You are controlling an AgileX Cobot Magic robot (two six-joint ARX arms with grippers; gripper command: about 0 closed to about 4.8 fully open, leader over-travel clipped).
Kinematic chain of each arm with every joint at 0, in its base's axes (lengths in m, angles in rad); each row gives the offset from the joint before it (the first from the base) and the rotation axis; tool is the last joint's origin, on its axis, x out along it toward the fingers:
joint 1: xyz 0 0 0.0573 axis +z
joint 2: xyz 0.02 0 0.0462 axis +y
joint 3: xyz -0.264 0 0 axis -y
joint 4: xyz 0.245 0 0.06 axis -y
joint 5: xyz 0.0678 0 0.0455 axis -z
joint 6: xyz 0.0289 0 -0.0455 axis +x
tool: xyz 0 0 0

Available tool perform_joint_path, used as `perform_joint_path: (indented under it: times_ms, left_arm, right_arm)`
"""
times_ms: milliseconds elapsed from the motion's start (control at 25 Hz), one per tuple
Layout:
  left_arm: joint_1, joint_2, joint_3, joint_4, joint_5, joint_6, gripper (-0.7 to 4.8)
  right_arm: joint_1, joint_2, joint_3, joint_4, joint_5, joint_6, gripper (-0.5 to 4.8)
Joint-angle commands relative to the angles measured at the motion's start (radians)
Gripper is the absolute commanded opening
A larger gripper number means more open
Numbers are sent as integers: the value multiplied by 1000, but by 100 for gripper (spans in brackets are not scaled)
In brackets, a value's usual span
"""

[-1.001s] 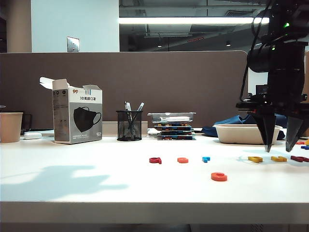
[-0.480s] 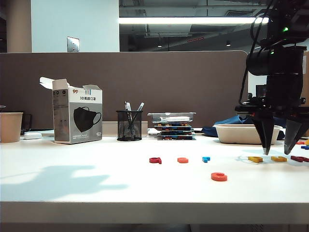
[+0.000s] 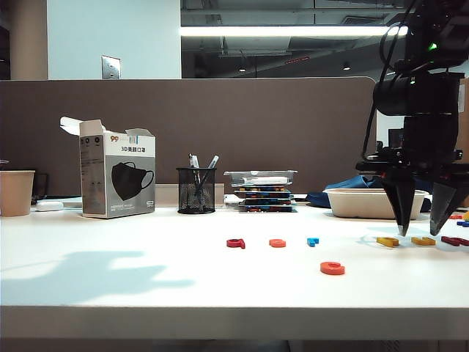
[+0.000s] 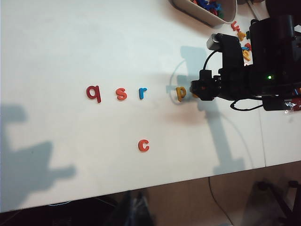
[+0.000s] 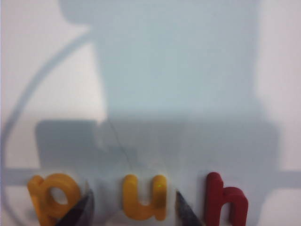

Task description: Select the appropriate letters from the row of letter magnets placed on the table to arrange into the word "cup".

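Exterior view, right gripper [image 3: 419,233]: hangs point-down over the right end of the desk [image 3: 146,279], fingers spread, one black tip on each side of the yellow "u" [image 3: 423,240], nothing pinched.
Exterior view, change: against a second ago the tips sit slightly lower, now just above the desk top; the spread looks the same.
Exterior view, letters: the yellow "p" [image 3: 388,241] lies just left of the "u"; a dark red letter [image 3: 235,243], an orange letter [image 3: 277,243] and a small blue letter [image 3: 313,240] form the row toward the middle; the orange-red "c" [image 3: 332,268] lies alone nearer the front edge. None has shifted.
Exterior view, back edge: a mask box [image 3: 117,176], a mesh pen cup [image 3: 196,190] and a pale tray [image 3: 375,203].
Left wrist view, row: q [image 4: 93,92], s [image 4: 121,93], r [image 4: 142,92], then "p" [image 4: 180,93], with the "c" [image 4: 143,145] apart toward the front edge.
Left wrist view, arms: the right arm's black body covers the "u"; the left gripper itself is at the bottom edge of the picture, shut on nothing.
Right wrist view, right gripper [image 5: 133,209]: dark fingertips [image 5: 77,212] flank the "u" [image 5: 144,197], with the "p" [image 5: 54,197] on one side and a dark red "h" [image 5: 225,200] on the other.
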Motion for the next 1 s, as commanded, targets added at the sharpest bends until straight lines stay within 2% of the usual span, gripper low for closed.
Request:
perform_joint_path:
  times_ms: [40, 1001]
  left_arm:
    - [0, -4, 3, 8, -4, 5, -5]
    - [0, -3, 3, 8, -4, 5, -5]
  right_arm:
    - [-2, -3, 3, 6, -2, -2, 216]
    - [-2, 31, 2, -18, -2, -3, 210]
